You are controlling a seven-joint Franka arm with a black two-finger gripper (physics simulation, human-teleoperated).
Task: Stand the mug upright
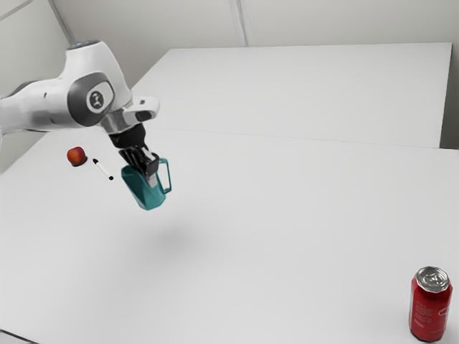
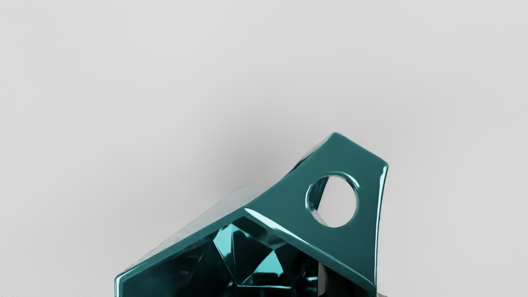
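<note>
Since the mug (image 1: 140,190) is hanging in the air over the surface (image 1: 287,215), call this one partly done. Tool (image 1: 149,178) is closed on the mug's wall: one finger (image 2: 339,284) sits inside the mouth in the wrist view, the other outside, and the mug's weight seems to be carried by that grip. Faint shadow (image 1: 172,240) falls on the surface apart from the mug, so no contact underneath.

Orientation: mouth more or less up and toward the tool, base lower, body leaning, with the bottom swung toward the exterior view's right. Handle (image 1: 170,177) is on that side too. Close to upright, not quite there.

Done, as far as it shows: mug gripped, clear of the surface, mouth roughly upward. Left, my judgement: take out the remaining lean, bring the base down flat, let go, back off. Not countable as set upright until it stands by itself. Main risk is a one-wall pinch letting the mug pivot if an edge of the base lands first.

Other items: red fruit (image 1: 76,155) and marker (image 1: 103,170) toward the exterior view's left, red can (image 1: 430,304) standing well apart near its right edge. None looks in the way.
</note>
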